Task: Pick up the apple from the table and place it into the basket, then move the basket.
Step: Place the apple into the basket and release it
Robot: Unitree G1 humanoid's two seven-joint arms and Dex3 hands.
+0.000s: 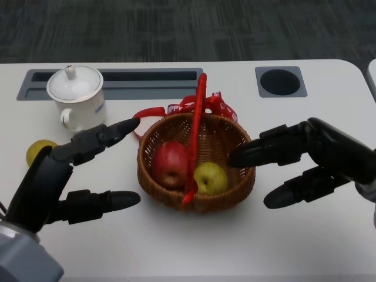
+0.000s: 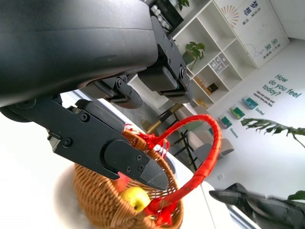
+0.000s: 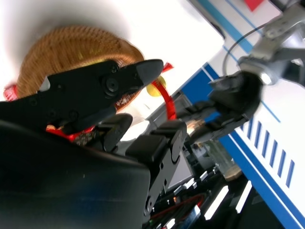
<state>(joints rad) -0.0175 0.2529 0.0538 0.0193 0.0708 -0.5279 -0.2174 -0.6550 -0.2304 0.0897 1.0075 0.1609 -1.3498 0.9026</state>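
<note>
A white table point(image 1: 247, 247) is seen, with dark carpet past its far edge. A long grey slot point(image 1: 35, 85) and a round black hole point(image 1: 280, 82) are set along that far edge, and a lidded white mug point(image 1: 77, 97) is parked near the far left corner.

The basket point(image 1: 229, 194) is sat mid-table, with the red apple point(image 1: 171, 163) already inside beside a yellow-green fruit point(image 1: 210, 178). Another yellow fruit point(image 1: 39, 150) is left by the left edge.

The left hand point(image 1: 64, 176) and right hand point(image 1: 311, 158) are held either side of the basket, fingers spread, nothing gripped; contact can't be judged.

White shelves point(image 2: 209, 57) and plants point(image 2: 274, 129) are only shown by the left wrist view. A blue-striped wall point(image 3: 267, 148) is only caught by the right one.
</note>
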